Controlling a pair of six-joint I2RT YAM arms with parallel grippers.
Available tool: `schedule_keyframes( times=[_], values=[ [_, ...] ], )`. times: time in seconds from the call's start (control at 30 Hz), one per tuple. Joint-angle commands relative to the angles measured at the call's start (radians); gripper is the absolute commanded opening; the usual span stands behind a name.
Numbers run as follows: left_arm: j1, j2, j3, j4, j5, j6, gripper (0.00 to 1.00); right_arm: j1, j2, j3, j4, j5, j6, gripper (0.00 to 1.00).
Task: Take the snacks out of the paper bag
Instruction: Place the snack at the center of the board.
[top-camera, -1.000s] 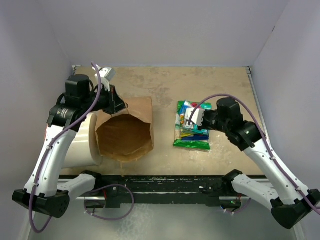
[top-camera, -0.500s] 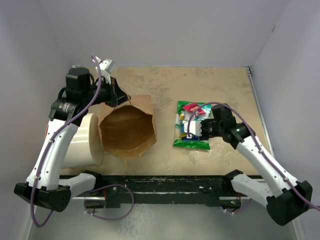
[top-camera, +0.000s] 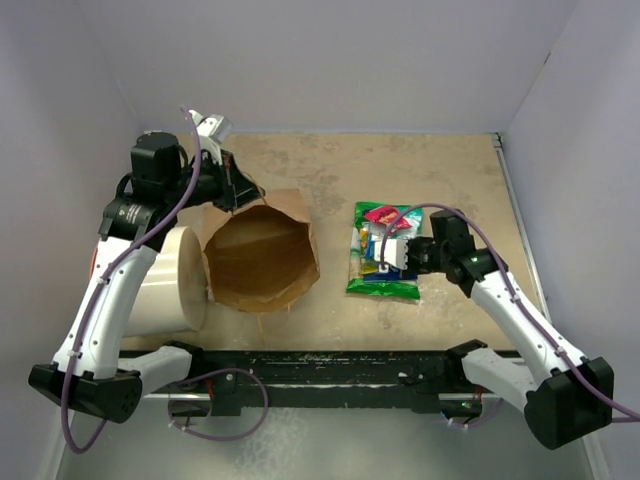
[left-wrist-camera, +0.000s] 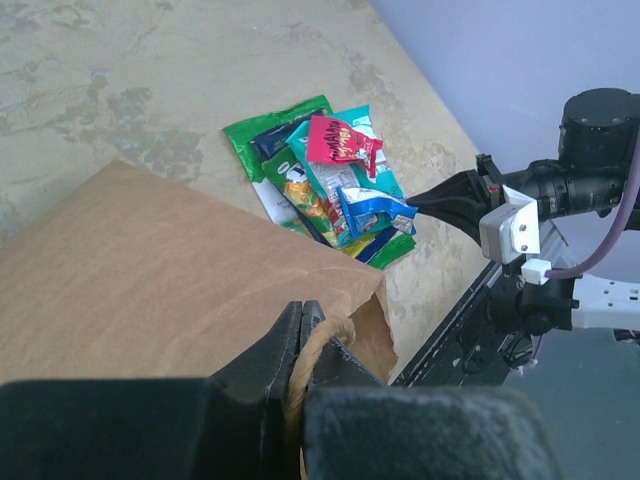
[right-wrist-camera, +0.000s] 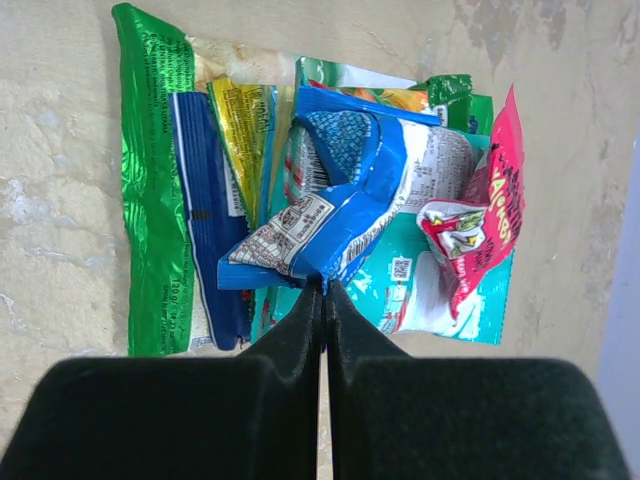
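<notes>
Right arm lowered; pinching corner of blue packet (right-wrist-camera: 350, 190) over snacks (right-wrist-camera: 150, 200) with right fingers (right-wrist-camera: 310, 315); clamping handle (left-wrist-camera: 318, 345) of paper bag (left-wrist-camera: 150, 270) with left fingers (left-wrist-camera: 283, 345).

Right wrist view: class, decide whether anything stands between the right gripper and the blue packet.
Nothing visible does. The right gripper is shut on the blue packet at its near corner. That packet is held uncovered above the other snacks.

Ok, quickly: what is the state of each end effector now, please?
Left end effector: closed, pinching the paper bag by its twisted handle.
Right end effector: closed, pinching a corner of the blue snack packet.
</notes>
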Motion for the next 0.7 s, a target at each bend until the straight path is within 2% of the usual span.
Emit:
schedule_keyframes(
  times=[0.0,0.13,0.3,0.67],
  values=[
    [-0.004,0.002,0.011,0.058,0.022,-0.01,0.0,-0.01,-0.049,-0.043,0.054,0.002,-0.022,0.0],
    [-0.005,0.002,-0.003,0.065,0.024,-0.014,0.0,-0.012,-0.065,-0.075,0.058,0.03,-0.027,0.0],
    [-0.005,0.006,-0.004,0.069,0.027,-0.019,0.0,-0.013,-0.071,-0.099,0.093,0.048,-0.015,0.07],
    [-0.004,0.021,0.01,0.073,0.026,-0.03,0.0,-0.013,-0.08,-0.098,0.08,0.069,-0.027,0.34]
  ],
)
